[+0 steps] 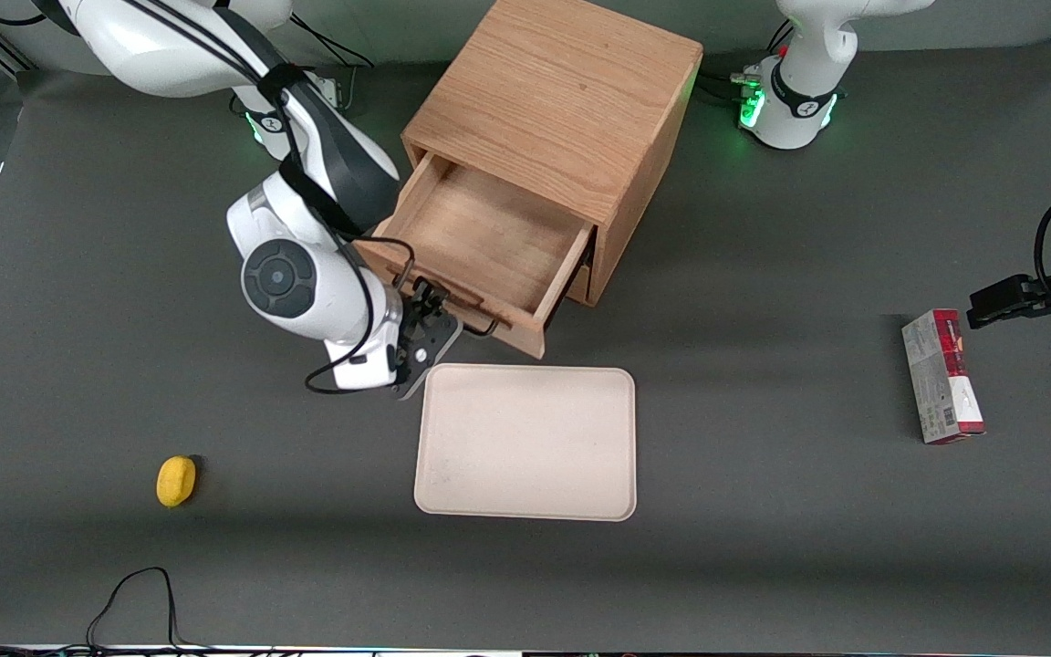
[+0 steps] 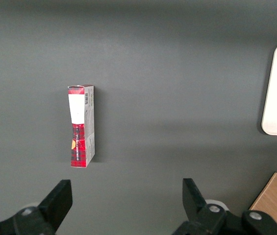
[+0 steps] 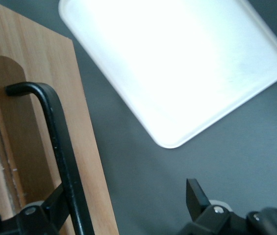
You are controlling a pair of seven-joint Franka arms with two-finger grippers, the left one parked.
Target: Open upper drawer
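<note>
Light oak upper drawer [image 1: 487, 246] of the wooden cabinet [image 1: 562, 109], drawn partly out so that its empty tray floor shows; it stands at mid-bench, farther from the front camera than the cream rectangular plastic tray [image 1: 525, 443]. The right arm's gripper [image 1: 423, 330] sits at the drawer's long black wire bar handle [image 3: 62, 147], jaws spread wide with one finger [image 3: 55, 205] against the bar and the other finger [image 3: 197, 198] apart over the bench, so nothing is clamped. The pulling step appears still under way; the next move likely calls for drawing the drawer farther out. Room is tight: the drawer front's edge lies near the tray's rim. Open dark grey bench [image 1: 763, 511] lies toward the working arm's end, bearing only a small yellow rounded object [image 1: 176, 481].
</note>
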